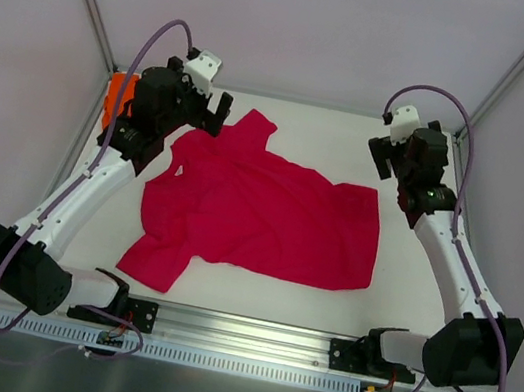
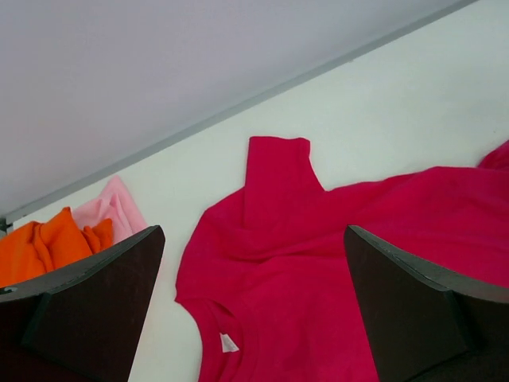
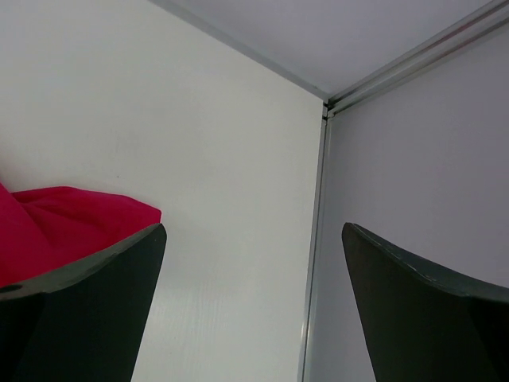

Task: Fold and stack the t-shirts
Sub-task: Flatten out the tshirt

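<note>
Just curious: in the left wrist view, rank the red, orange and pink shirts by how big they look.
1. red shirt, by far.
2. orange shirt, partly hidden.
3. pink shirt, also partly hidden.

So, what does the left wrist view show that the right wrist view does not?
Only the left wrist view: the orange t-shirt and pink t-shirt bunched side by side, plus the neck opening of the crimson t-shirt. Only the right wrist view: the enclosure's corner post. Both: part of the crimson t-shirt, the white table, and that arm's own open gripper: left gripper, right gripper.
</note>
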